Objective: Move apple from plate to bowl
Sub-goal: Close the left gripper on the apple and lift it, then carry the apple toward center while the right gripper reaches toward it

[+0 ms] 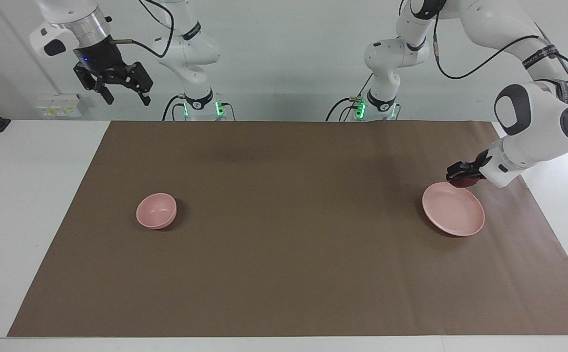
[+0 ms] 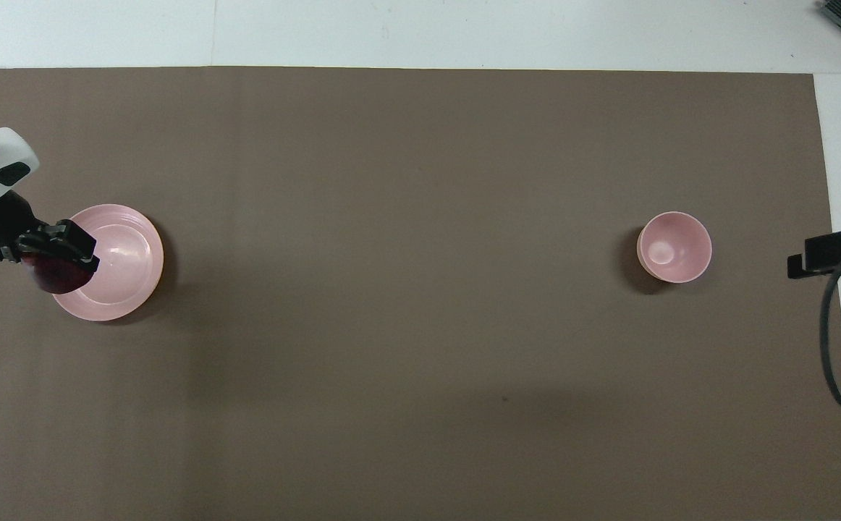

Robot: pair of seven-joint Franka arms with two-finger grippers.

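My left gripper point(image 1: 464, 177) is shut on the dark red apple point(image 1: 465, 182) and holds it well above the rim of the pale pink plate point(image 1: 455, 211) at the left arm's end of the mat. In the overhead view the left gripper point(image 2: 55, 253) covers part of the apple point(image 2: 58, 276) over the plate's edge point(image 2: 131, 253). The plate is bare. The small pink bowl point(image 1: 156, 210) stands empty toward the right arm's end; it also shows in the overhead view point(image 2: 674, 247). My right gripper point(image 1: 118, 88) is open, raised high and moving near its base; it shows at the edge of the overhead view point(image 2: 829, 255).
A brown mat point(image 1: 284, 244) covers most of the white table point(image 1: 30, 195). A black cable point(image 2: 837, 340) hangs from the right arm at the mat's edge.
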